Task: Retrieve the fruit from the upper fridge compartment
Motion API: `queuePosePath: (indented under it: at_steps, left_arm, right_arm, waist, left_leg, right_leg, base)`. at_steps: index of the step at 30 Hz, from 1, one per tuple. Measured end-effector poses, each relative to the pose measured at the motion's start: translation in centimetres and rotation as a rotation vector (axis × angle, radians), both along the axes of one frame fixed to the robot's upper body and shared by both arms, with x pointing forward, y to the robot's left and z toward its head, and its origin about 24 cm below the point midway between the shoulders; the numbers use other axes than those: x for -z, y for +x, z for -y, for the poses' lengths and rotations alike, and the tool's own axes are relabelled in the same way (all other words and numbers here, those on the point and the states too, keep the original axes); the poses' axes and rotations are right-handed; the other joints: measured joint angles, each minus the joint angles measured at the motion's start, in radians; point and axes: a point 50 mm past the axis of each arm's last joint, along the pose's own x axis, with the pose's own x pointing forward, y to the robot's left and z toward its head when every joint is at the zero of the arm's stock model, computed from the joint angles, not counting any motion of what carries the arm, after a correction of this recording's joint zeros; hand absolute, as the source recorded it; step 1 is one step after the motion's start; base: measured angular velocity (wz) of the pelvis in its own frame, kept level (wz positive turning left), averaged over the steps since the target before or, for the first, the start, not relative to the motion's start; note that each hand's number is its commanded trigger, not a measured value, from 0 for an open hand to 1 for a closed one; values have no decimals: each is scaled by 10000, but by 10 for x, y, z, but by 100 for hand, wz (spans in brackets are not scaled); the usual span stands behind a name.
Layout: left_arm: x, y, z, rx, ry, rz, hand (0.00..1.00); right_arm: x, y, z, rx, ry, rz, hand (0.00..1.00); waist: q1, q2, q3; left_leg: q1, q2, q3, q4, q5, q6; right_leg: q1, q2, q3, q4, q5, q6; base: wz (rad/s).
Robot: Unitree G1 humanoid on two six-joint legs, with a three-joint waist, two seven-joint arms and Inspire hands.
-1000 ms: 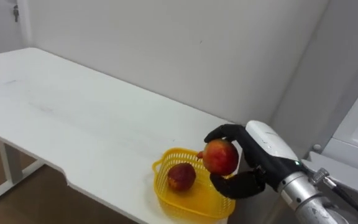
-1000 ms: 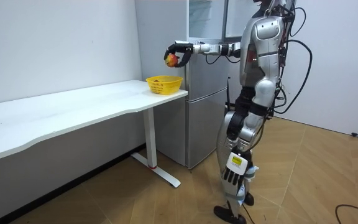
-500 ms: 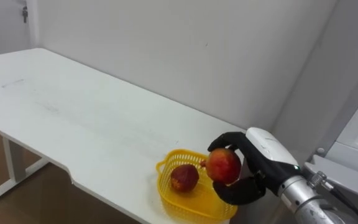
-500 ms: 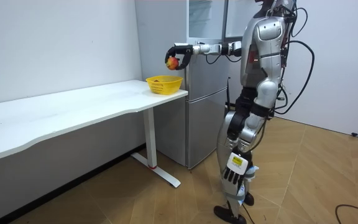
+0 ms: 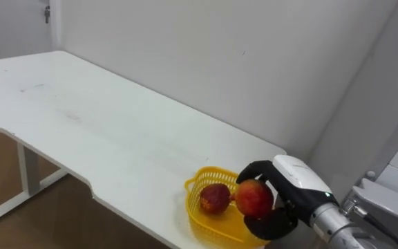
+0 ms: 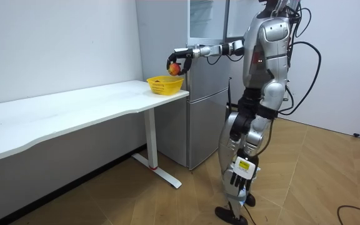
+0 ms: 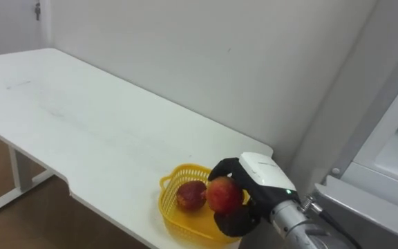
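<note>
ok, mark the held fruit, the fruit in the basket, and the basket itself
held fruit [image 5: 254, 198], left eye view, middle of its red skin.
fruit in basket [image 5: 215, 198], left eye view, its upper side.
yellow basket [image 5: 202, 220], left eye view, near wall.

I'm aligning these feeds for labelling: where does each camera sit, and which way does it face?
Left eye view: on the head, looking down at the white table and yellow basket; the right hand holding a red fruit shows.
Right eye view: just beside it, same scene, same hand.
Room view: off in the room, side-on to the whole robot, table and fridge.
All three share the hand, fruit and basket.
</note>
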Motion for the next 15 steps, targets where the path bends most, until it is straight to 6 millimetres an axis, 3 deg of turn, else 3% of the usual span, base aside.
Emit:
queuePosePath:
  at_steps: [1,2,3,4,15]
  left_arm:
    - [0,1,-1,11,23,17,0]
    - [-1,2,-1,29,50,48,0]
    - [-1,2,-2,39,64,68,0]
    - [-2,3,-2,52,88,99,0]
    - [-2,3,-3,14,225,69,0]
  right_arm:
    - [0,0,1,51,-40,-13,100]
    - [0,0,2,66,-59,-13,93]
    - [0,0,2,79,-61,-20,29]
    - [0,0,2,107,-66,-31,0]
    - [1,1,4,284,-94,-107,0]
  waist:
    - [0,12,5]
    - [2,14,4]
    - [5,15,4]
    - [16,22,0]
    - [23,101,-67]
  left_leg:
    - [-43,0,-2,26,-3,2]
    - [-73,-2,-2,40,-3,2]
    - [-74,-3,-2,45,-3,3]
    - [-76,-4,-1,51,-5,6]
    - [-79,-7,-3,139,-18,26]
  right_leg:
    - [-24,0,0,0,0,0]
    - [-46,0,1,1,0,0]
    - [-45,1,1,3,0,0]
    - [-44,3,0,7,0,0]
    - [-4,49,-7,12,3,0]
  base:
    - [0]
    - [0]
    - [0]
    - [0]
    - [0]
